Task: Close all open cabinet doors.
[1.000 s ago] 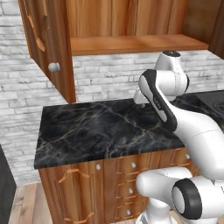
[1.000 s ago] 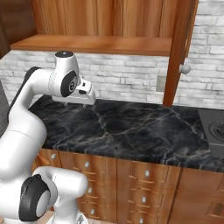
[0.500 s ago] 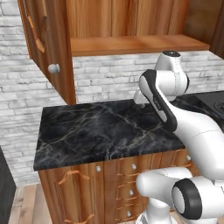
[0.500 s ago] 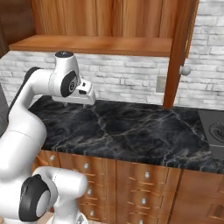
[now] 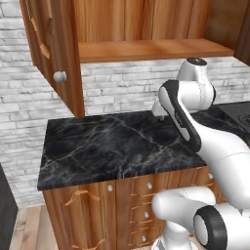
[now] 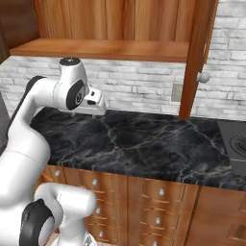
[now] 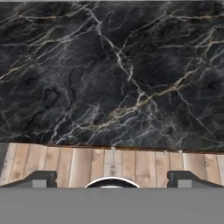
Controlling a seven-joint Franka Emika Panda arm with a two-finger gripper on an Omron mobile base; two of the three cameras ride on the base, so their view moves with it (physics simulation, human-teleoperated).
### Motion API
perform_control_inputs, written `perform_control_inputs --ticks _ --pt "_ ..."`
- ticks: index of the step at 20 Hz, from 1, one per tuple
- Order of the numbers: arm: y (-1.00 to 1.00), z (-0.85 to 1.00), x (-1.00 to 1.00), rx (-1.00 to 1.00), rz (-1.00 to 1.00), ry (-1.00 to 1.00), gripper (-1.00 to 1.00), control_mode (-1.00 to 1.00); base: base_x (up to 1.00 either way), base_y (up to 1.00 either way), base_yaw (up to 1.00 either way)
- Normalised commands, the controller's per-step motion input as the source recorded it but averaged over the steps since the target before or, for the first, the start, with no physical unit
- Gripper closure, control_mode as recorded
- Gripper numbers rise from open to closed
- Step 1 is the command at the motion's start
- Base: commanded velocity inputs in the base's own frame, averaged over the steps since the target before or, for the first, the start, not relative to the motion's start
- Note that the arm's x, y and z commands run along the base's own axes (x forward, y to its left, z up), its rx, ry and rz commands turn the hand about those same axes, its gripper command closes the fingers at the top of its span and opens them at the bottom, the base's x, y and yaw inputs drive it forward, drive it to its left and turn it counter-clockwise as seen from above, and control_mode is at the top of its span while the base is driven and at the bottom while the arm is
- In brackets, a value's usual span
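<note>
Two tall reddish-brown cabinet doors stand open above the counter. The left door (image 5: 53,49) swings out toward me, its round silver knob (image 5: 59,76) facing left. The right door (image 6: 197,53) shows edge-on with its knob (image 6: 203,77); it also shows at the upper right (image 5: 241,29). Between them lies the open cabinet's bottom shelf (image 5: 146,49). My gripper (image 6: 98,109) hangs near the counter's front edge, about level with the doors' bottom edges, pointing down. In the hand view the gripper (image 7: 112,179) is open, its fingertips (image 7: 39,178) wide apart with nothing between them.
A black marble counter (image 5: 112,146) runs below, with wooden drawer fronts (image 6: 158,192) under it. A cooktop (image 6: 238,144) sits at the counter's right end. A grey brick wall (image 5: 122,88) with an outlet (image 6: 177,92) backs the counter. Wooden floor (image 7: 65,164) lies in front.
</note>
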Motion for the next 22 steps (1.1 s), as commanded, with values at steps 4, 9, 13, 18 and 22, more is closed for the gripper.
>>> perform_control_inputs --ticks 4,9,13,18,22 --pt "-0.75 -0.09 -0.50 0.07 0.08 -0.31 -1.00 -1.00 0.00 0.00 0.00" --pt "-0.95 -0.13 -0.45 0.16 0.11 -0.26 -1.00 -1.00 0.00 0.00 0.00" --pt "-0.85 -0.22 -0.33 0.12 0.09 -0.21 -1.00 -1.00 0.00 0.00 0.00" --pt "-0.77 -0.26 -0.13 0.13 0.07 -0.04 -1.00 -1.00 0.00 0.00 0.00" --pt "-0.83 -0.31 -0.08 0.16 0.06 0.00 -1.00 -1.00 0.00 0.00 0.00"
